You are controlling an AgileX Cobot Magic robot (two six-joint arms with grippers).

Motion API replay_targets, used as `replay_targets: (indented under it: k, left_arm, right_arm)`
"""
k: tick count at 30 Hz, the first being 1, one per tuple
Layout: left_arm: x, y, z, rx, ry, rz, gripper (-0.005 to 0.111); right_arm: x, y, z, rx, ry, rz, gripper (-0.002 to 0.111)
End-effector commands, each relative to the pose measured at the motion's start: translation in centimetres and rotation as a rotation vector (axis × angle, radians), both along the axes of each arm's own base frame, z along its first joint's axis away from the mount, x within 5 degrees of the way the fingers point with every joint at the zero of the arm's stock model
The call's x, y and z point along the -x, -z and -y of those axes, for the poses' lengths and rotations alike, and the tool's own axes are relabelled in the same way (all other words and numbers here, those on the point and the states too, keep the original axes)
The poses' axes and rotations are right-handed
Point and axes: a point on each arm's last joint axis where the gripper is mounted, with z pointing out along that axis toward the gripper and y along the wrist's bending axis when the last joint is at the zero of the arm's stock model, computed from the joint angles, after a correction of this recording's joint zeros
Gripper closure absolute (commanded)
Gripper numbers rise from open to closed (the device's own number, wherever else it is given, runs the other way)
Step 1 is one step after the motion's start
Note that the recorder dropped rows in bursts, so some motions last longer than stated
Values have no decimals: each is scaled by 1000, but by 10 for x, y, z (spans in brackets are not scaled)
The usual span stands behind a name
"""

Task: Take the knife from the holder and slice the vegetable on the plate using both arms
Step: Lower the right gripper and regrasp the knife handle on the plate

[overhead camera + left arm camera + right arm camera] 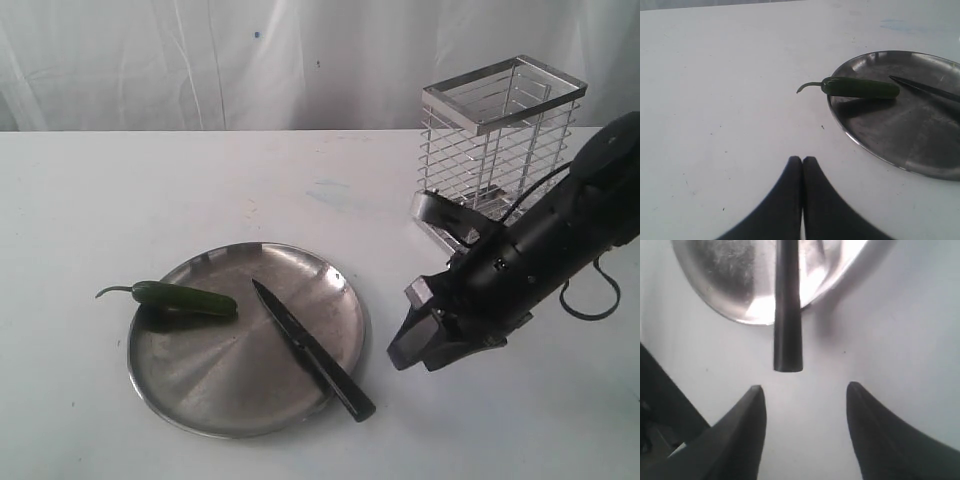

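Note:
The steel plate point(215, 385) lies on the white table. The green chili pepper point(186, 299) rests across the plate's left rim, its stem pointing off the plate. The knife point(310, 347) lies free on the plate, with its black handle overhanging the near right rim. My right gripper point(408, 330) hovers open just right of that handle. In the right wrist view the handle point(788, 315) ends a little short of the open right gripper point(805, 390). My left gripper point(802, 160) is shut on nothing, above bare table short of the pepper point(860, 88) and plate point(900, 132).
The wire holder point(498, 135) stands empty at the back right, behind the right arm. A white curtain backs the table. The left arm does not show in the exterior view.

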Motion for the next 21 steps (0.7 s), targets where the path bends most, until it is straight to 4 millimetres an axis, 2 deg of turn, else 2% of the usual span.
replay_targets:
  k: [1, 4, 7, 11, 15, 21]
  left_arm:
    - [0, 1, 0, 3, -3, 2, 107]
    - [0, 1, 0, 3, -3, 2, 107]
    - [0, 1, 0, 3, -3, 2, 107]
    - [0, 1, 0, 3, -3, 2, 107]
    - [0, 1, 0, 3, -3, 2, 107]
    - [0, 1, 0, 3, -3, 2, 107]
  right_arm:
    - [-11, 13, 5, 68, 93, 118, 61]
    - [-19, 14, 8, 100, 154, 191, 61]
    - [-21, 13, 7, 83, 193, 190, 61]
    - [-17, 14, -1, -3, 194, 97, 60]
    - [-11, 21, -16, -172, 104, -1, 48]
    - [-11, 28, -25, -227, 55, -67, 45]
